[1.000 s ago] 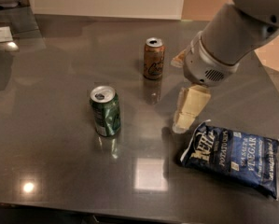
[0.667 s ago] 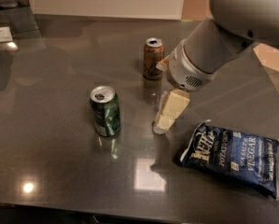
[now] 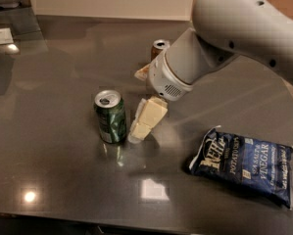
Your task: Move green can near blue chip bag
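Observation:
The green can (image 3: 110,116) stands upright on the dark table, left of centre, with its silver top showing. The blue chip bag (image 3: 245,166) lies flat at the front right, white lettering up. My gripper (image 3: 141,117) hangs from the big grey arm (image 3: 224,38) with its cream fingers (image 3: 147,119) pointing down and left. It is open and empty, with the lower fingertip just to the right of the green can, very close to it or touching it. The can and the bag are well apart.
An orange-brown can (image 3: 158,50) stands further back, partly hidden behind my wrist. The table's front edge (image 3: 136,218) runs along the bottom. A white object (image 3: 0,35) sits at the far left, and the arm covers the upper right.
My gripper has moved left and toward the front, from near the chip bag to right beside the green can. The cans and the bag have not moved.

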{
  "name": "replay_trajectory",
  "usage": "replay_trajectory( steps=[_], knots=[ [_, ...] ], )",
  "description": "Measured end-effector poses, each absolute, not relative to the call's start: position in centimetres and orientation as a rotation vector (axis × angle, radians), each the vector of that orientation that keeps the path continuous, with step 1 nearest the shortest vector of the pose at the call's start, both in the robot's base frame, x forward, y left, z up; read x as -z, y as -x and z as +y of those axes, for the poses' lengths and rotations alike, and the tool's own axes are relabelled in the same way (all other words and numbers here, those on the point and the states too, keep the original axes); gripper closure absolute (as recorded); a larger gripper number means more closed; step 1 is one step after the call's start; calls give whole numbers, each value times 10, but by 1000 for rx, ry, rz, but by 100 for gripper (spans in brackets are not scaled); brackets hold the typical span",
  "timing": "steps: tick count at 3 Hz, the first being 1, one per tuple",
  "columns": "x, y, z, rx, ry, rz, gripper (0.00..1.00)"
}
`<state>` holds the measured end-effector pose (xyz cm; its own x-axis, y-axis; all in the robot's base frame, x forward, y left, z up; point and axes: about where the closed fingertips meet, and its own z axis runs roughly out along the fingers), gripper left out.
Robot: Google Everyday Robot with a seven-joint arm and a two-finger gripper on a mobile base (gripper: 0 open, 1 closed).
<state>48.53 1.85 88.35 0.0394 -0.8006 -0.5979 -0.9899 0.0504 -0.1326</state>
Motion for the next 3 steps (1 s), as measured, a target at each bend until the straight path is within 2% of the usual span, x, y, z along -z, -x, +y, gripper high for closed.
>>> replay_trajectory(
  steps=[2,3],
  knots=[
    [-884,-469,69,-617,1801,1725,0],
    [-888,-466,81,-644,1802,1702,18]
  ],
)
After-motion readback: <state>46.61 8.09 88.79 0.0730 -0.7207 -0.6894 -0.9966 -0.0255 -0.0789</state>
